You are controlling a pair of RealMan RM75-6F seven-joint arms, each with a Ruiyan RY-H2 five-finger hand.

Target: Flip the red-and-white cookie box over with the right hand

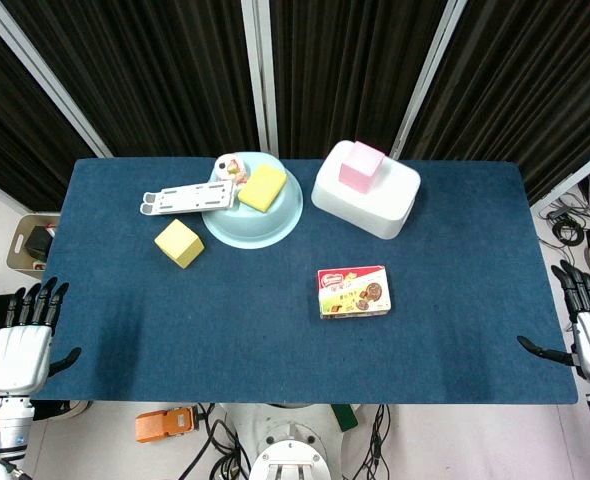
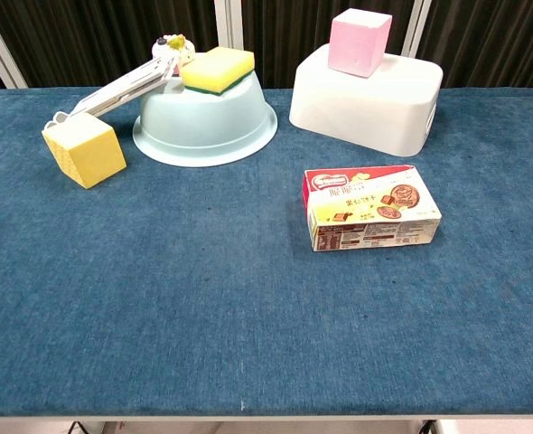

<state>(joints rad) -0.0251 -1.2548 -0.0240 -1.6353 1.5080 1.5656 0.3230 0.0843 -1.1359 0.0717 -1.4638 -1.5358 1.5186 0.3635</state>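
Note:
The red-and-white cookie box [image 1: 353,291] lies flat on the blue table, printed face up, a little right of centre; the chest view shows the cookie box [image 2: 369,207] with its front side panel facing me. My right hand [image 1: 587,325] hovers at the table's right edge, fingers spread and holding nothing, well to the right of the box. My left hand [image 1: 25,335] sits at the near left corner, fingers apart and empty. Neither hand appears in the chest view.
An upturned pale blue bowl [image 1: 275,222] carries a yellow sponge [image 1: 262,187] and a small toy. A white strip [image 1: 187,199] leans on it. A yellow cube [image 1: 179,243] lies left. A white container [image 1: 375,202] bears a pink block [image 1: 361,165].

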